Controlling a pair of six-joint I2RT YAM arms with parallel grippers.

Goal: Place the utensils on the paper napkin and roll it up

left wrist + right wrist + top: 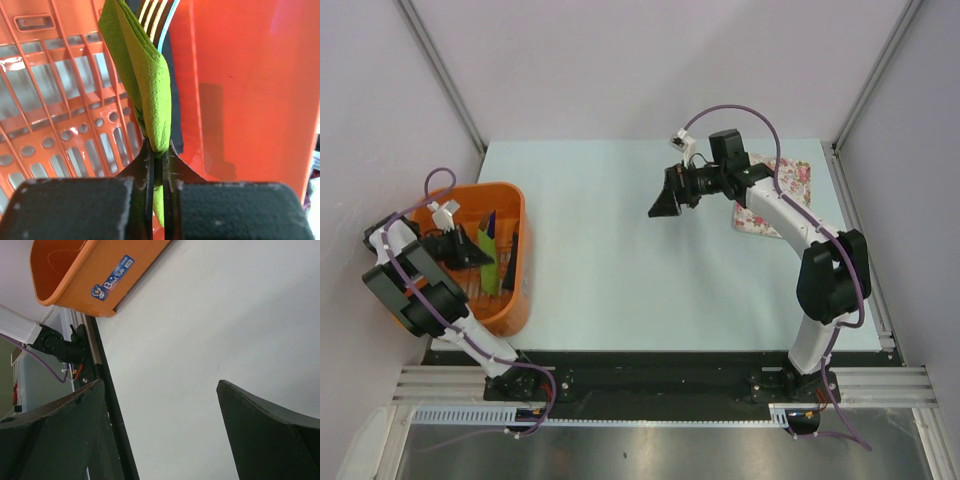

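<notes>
Two arm bases [650, 385] sit at the bottom edge of the overhead view, bolted to a dark rail. On the left, an orange basket [515, 305] stands at the edge of the pale worktop [610, 260]. The left hand [470, 250] reaches down inside it. The green napkin [490, 265] stands upright in the basket, held in that hand. The utensils [490, 222], with dark purple handles, are wrapped in the napkin, their ends sticking out of its top. At the far right, a floral pad [792, 178] lies flat on the worktop, partly under the right arm. The right hand [665, 197] hangs above the middle of the worktop, well apart from the basket, with its jaws spread wide and nothing between them.

From the left wrist, the left hand [159, 150] is pinched tight around the lower part of the folded napkin [150, 75], which rises straight up from the fingers. The basket [240, 75] fills the background, slotted floor on the left, solid wall on the right. Thin pale prongs [150, 15] stick out of the napkin's top; which utensil they belong to I cannot tell.

From the right wrist, the two dark fingers [270, 435] of the right hand [160, 430] stand far apart over bare worktop [200, 315]. The basket [75, 280] sits in the upper left, a blue sticker [112, 284] on its side.
</notes>
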